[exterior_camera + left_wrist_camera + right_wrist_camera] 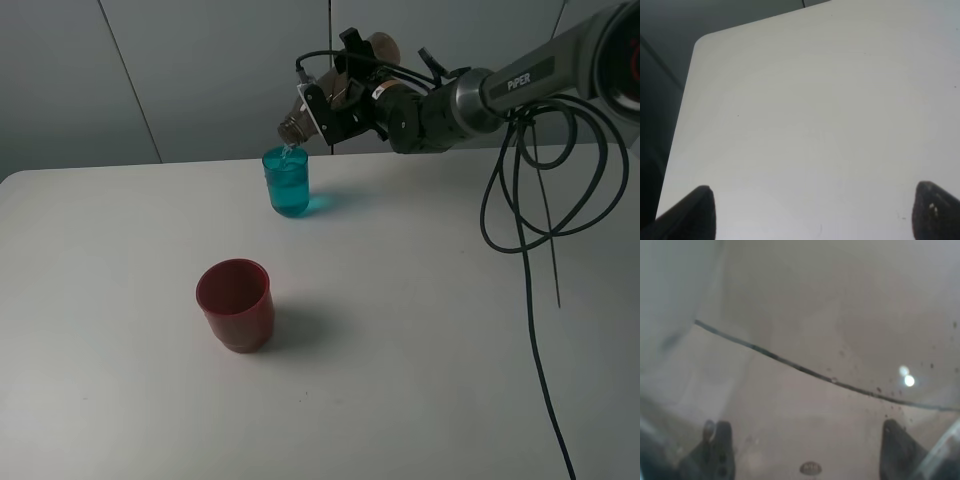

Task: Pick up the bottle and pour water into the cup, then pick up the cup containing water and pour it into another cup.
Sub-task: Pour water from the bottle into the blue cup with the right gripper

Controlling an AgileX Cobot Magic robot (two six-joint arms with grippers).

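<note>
My right gripper [338, 100] is shut on the smoky grey-brown bottle [294, 126] and holds it tipped over, neck down, just above the teal cup [287, 183] at the back of the white table [450, 340]. A thin stream of water runs into the teal cup, which holds water. The red cup [236, 303] stands upright nearer the front, left of centre, apart from both. In the right wrist view the translucent bottle [815, 365] fills the picture between the fingers [720, 447]. My left gripper [812, 202] is open and empty over bare table; it does not show in the exterior high view.
Black cables [520, 210] hang from the right arm down over the table's right side. The table's far left corner [702, 42] and its edge show in the left wrist view, with dark floor beyond. A grey wall stands behind the table.
</note>
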